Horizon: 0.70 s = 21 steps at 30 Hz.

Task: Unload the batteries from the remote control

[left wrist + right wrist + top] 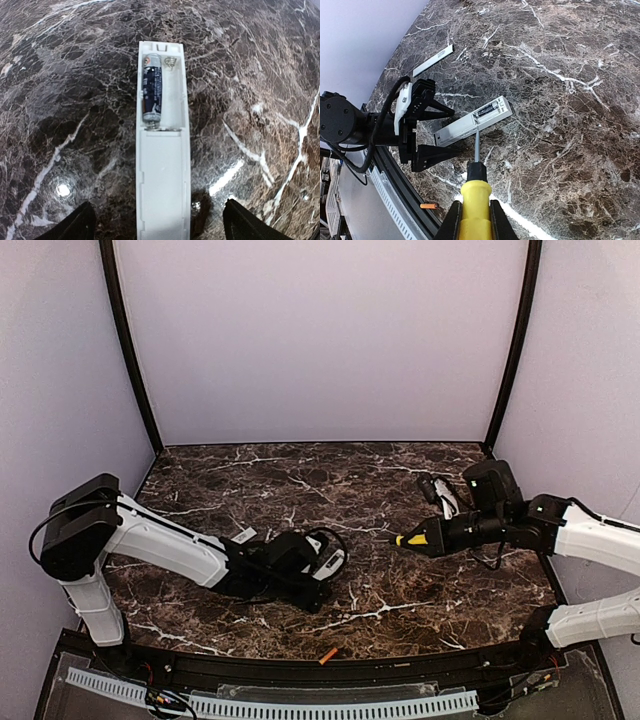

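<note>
The white remote control point(162, 170) lies face down on the marble, its battery bay open. One dark battery point(152, 90) sits in the left slot; the right slot is bare. My left gripper point(160, 227) is open, with a finger on each side of the remote's near end and not touching it; it also shows in the top view point(318, 568). My right gripper point(476, 220) is shut on a yellow screwdriver point(476, 192), whose tip is in the air, well to the right of the remote point(460, 129). An orange battery point(428, 205) lies on the black front rim point(327, 654).
The flat whitish cover strip point(434, 60) lies on the marble beyond the left gripper. The black front rim point(400, 660) and white slotted rail run along the near edge. The right gripper point(432, 536) hovers right of the remote point(332, 562).
</note>
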Available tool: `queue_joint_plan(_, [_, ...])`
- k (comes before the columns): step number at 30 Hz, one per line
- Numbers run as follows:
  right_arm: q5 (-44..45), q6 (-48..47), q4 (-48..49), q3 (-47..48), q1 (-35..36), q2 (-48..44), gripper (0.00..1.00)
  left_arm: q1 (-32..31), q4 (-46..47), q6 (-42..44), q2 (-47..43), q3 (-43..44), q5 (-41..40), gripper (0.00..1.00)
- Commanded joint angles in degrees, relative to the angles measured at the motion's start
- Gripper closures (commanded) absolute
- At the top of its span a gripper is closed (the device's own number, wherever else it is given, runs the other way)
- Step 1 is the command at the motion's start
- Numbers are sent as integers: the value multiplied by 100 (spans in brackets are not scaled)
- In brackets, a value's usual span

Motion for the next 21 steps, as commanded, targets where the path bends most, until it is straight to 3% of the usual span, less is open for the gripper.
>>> queue_joint_plan(1, [140, 26, 162, -55, -29, 24, 100, 2, -690, 301, -218, -15, 106, 7])
queue_joint_plan(8, [222, 41, 250, -60, -30, 110, 100, 166, -475, 1334, -469, -18, 146, 1])
queue_joint_plan(13, [278, 212, 607, -262, -29, 43, 100, 332, 2047, 1511, -758, -1357, 310, 1])
queue_joint_plan(21, [298, 225, 698, -262, -33, 238, 100, 334, 5364, 2007, -309, -2666, 537, 2])
